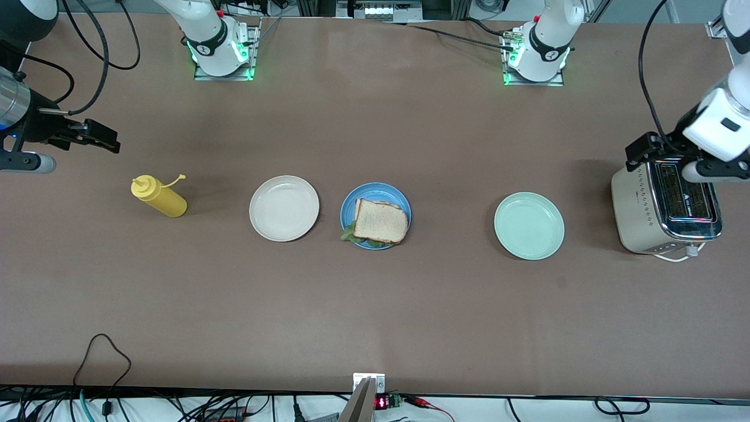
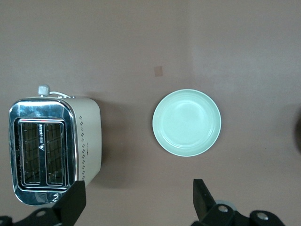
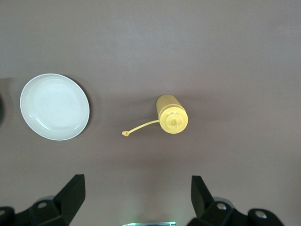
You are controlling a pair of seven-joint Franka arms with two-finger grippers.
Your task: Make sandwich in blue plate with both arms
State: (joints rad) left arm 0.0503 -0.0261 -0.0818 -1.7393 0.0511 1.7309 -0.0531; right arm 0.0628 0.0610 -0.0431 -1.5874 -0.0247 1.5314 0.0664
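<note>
The sandwich (image 1: 379, 221) lies on the blue plate (image 1: 375, 189) in the middle of the table: a speckled toast slice on top, green lettuce showing at its edge. Neither wrist view shows it. My left gripper (image 1: 641, 153) hangs open and empty in the air at the left arm's end of the table, beside the toaster; its own view shows the gripper (image 2: 138, 188) over bare table with its jaws wide apart. My right gripper (image 1: 105, 138) hangs open and empty at the right arm's end, and in its own view (image 3: 137, 183) it is over bare table near the yellow bottle.
A cream-white plate (image 1: 284, 208) (image 3: 54, 106) sits beside the blue plate, toward the right arm's end. A yellow squeeze bottle (image 1: 158, 196) (image 3: 172, 114) stands past it with its cap hanging. Toward the left arm's end are a mint-green plate (image 1: 529, 225) (image 2: 186, 123) and a toaster (image 1: 638, 217) (image 2: 54, 148).
</note>
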